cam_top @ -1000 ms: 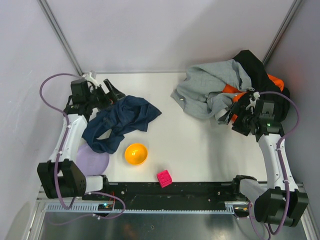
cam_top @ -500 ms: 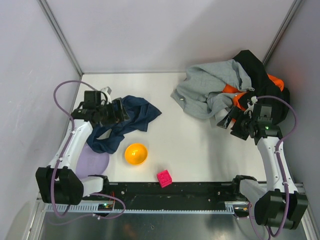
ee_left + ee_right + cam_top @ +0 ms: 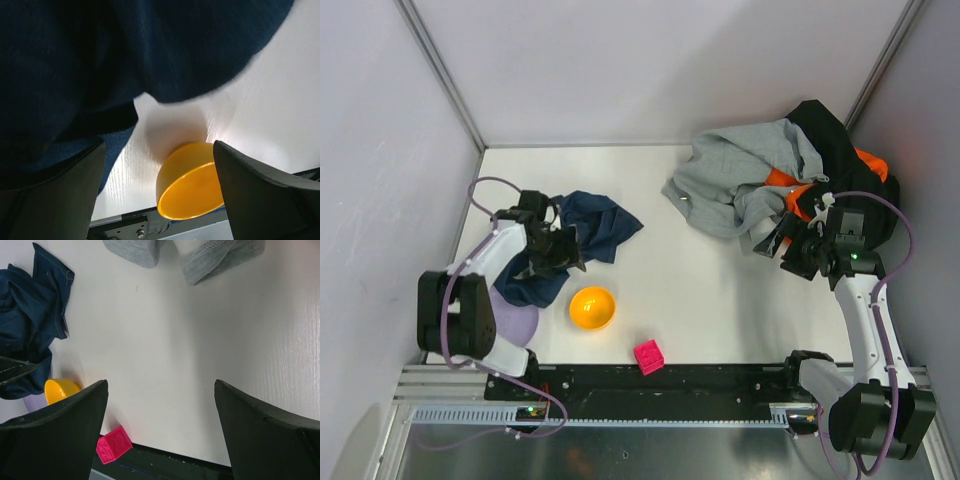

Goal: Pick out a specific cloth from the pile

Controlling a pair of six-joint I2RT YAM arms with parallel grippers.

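The cloth (image 3: 595,222) is a crumpled navy, denim-like garment lying at the left of the table, apart from the pile (image 3: 760,175) of grey, orange and black garments at the back right. My left gripper (image 3: 565,258) hovers low over the cloth's near part, open. In the left wrist view the cloth (image 3: 100,65) fills the top, and part of it, table, the orange bowl (image 3: 192,182) and the front rail show between the fingers (image 3: 50,200). My right gripper (image 3: 772,238) is open beside the pile's near edge. Its wrist view shows bare table between its fingers (image 3: 55,435), with grey fabric (image 3: 210,255) above.
An orange bowl (image 3: 592,308) stands just near of the cloth. A pink cube (image 3: 649,356) sits by the black front rail (image 3: 720,378). A pale purple disc (image 3: 508,315) lies partly under the cloth's near-left edge. Walls close in the back and both sides.
My left arm has swung from the back left corner toward the front, coming down over the navy cloth. The right gripper shifted slightly nearer, then stayed still.
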